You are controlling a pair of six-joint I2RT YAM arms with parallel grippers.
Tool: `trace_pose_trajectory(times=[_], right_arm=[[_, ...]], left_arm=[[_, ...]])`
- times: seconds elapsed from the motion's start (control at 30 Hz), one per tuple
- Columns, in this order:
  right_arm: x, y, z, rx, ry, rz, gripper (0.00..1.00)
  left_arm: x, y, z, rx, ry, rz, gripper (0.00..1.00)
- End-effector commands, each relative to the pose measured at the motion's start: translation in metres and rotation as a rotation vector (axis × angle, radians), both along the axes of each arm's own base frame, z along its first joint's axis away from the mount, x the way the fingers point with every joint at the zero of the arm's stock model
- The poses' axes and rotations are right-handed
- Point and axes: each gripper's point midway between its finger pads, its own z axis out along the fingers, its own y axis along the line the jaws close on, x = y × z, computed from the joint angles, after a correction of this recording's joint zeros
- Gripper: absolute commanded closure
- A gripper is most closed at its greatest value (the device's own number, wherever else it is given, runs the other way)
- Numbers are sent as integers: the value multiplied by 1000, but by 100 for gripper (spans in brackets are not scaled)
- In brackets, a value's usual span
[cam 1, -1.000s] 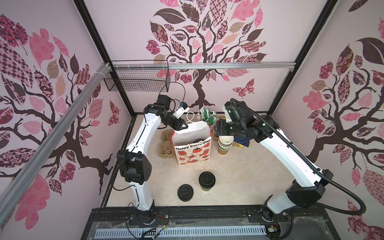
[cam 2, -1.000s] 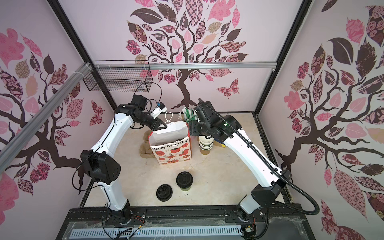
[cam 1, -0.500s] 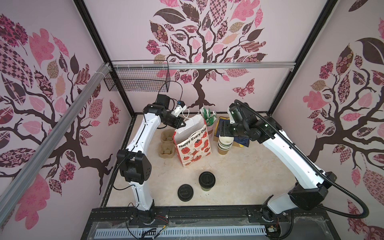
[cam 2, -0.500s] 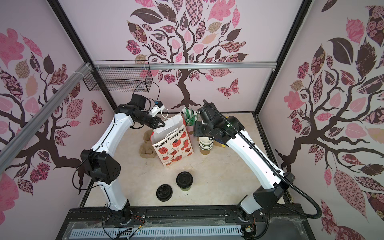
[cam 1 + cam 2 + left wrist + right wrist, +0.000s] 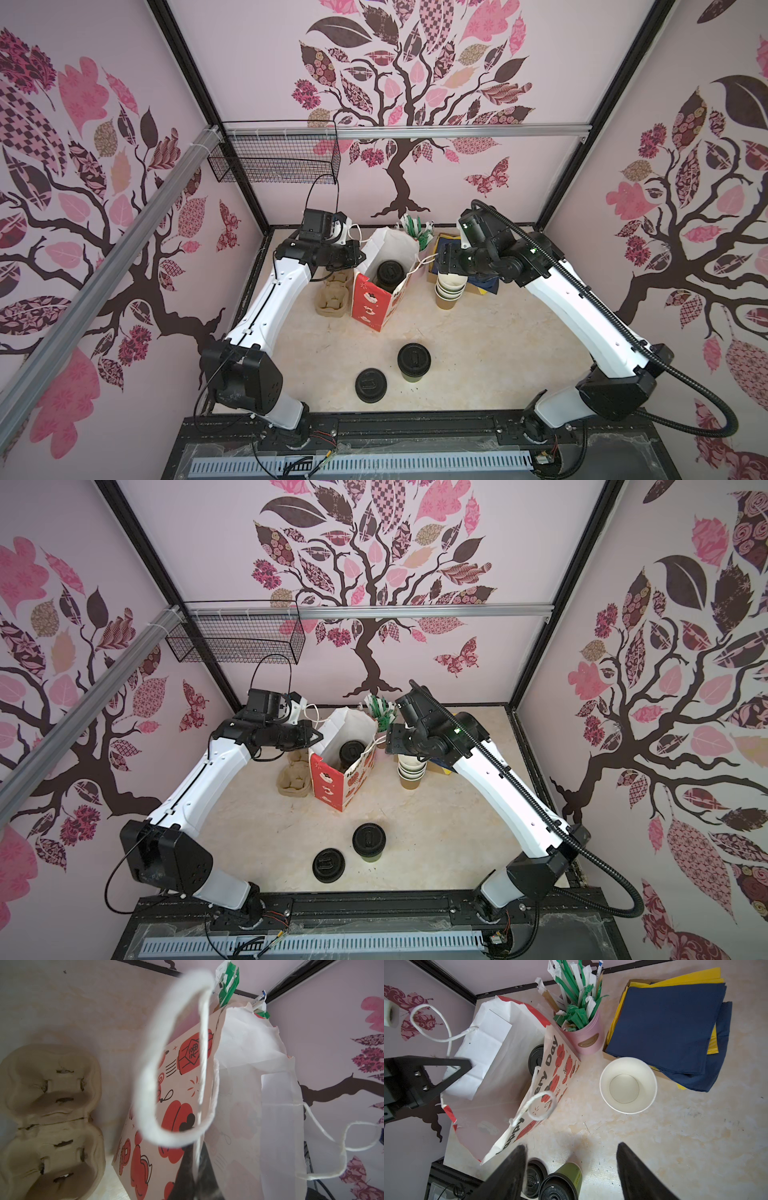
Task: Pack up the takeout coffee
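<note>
Left pincer [image 5: 360,261] on paper bag [image 5: 370,300] rim, pulp carrier [image 5: 332,297] beside

You face a pale pink back wall [image 5: 257,62] bearing a painted tree [image 5: 399,183]; left of the tree hangs a black wire basket [image 5: 274,162], below the tree a mottled beige table [image 5: 498,353].

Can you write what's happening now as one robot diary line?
left fingers: shut on bag | right fingers: open, empty | cup in bag: lidded | cup on table: lidded, not packed
</note>
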Motion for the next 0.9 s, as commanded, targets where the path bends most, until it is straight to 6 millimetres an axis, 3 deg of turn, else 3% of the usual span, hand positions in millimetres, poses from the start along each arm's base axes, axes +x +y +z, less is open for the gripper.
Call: trace_pose_trajectory(times=[0.0,0.13,0.33,0.57,0.73,0.87], right_arm=[[-3,4,14,56,11,2,24],[-6,24,9,109,74,36,22],[-8,51,-13,4,101,46,21],[15,60,-32,-65,92,-18,26],[32,65,-39,-101,74,-48,35],[44,71,-45,-123,51,-43,42]], left_arm=[[5,1,12,-106,-11,157,100],[-6,-3,14,-156,5,237,100],[-23,-3,7,-203,18,354,100],[-43,-2,-2,-181,4,454,100],[-47,1,-1,-187,-13,494,98],[-48,2,-1,-186,-23,494,85]])
